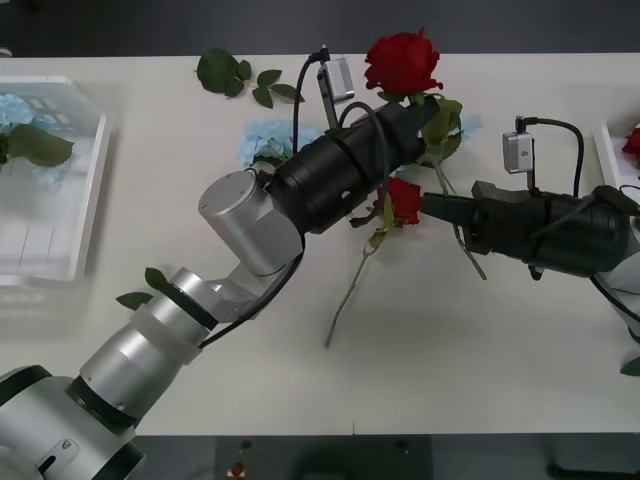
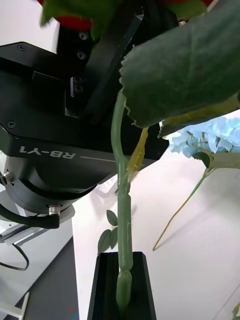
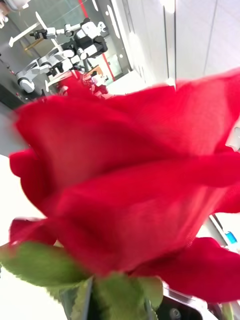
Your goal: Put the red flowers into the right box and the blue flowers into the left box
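Note:
My left gripper [image 1: 424,110] is shut on a red flower [image 1: 402,62] just under its bloom [image 3: 130,190] and holds it upright above the table's middle. Its long stem [image 2: 122,220] runs down into my right gripper [image 1: 434,207], whose black fingers [image 2: 107,290] are shut on it lower down. A second red flower [image 1: 403,200] lies on the table between the two grippers. Blue flowers [image 1: 262,140] lie behind my left arm. The left box [image 1: 90,190] holds a blue flower [image 1: 15,110]. At the right edge, the right box [image 1: 608,150] holds a red bloom [image 1: 633,143].
Loose green leaf sprigs lie at the table's back [image 1: 235,75], beside my left forearm [image 1: 145,285] and at the right edge [image 1: 632,367]. My left arm [image 1: 250,230] crosses the table diagonally. The near part of the white table [image 1: 450,370] is bare.

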Robot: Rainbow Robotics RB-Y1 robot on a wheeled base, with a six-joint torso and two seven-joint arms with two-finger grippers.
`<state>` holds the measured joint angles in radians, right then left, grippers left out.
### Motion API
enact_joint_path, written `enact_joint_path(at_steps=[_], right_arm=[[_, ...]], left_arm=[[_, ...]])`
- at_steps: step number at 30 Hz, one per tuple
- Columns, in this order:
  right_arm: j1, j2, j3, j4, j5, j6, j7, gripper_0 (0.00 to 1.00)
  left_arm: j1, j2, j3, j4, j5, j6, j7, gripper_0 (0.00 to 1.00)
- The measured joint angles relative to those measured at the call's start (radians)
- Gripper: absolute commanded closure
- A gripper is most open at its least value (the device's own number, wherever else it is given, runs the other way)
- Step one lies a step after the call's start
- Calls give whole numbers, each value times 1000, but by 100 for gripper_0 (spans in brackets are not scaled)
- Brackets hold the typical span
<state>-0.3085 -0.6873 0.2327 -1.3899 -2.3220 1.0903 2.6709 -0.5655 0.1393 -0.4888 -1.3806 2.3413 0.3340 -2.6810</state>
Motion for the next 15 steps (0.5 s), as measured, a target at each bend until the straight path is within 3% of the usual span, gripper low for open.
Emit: enact_joint_path(at_steps=[2, 4, 5, 7, 15], right_arm=[[0, 0, 0, 0, 0, 0, 0, 100], [0, 0, 0, 0, 0, 0, 0, 100], [0, 0, 0, 0, 0, -1, 0, 100], [0, 0, 0, 0, 0, -2, 0, 100], [-5, -79, 0, 0, 64, -52, 0, 100]], left_arm=[[0, 12, 0, 0, 0, 1, 0, 35], [0, 31, 0, 0, 2, 13, 0, 13], [0, 45, 0, 0, 9, 27, 0, 7], [0, 81, 0, 0, 43, 72, 0, 1], [61, 317, 0, -2, 113, 355, 0, 0]])
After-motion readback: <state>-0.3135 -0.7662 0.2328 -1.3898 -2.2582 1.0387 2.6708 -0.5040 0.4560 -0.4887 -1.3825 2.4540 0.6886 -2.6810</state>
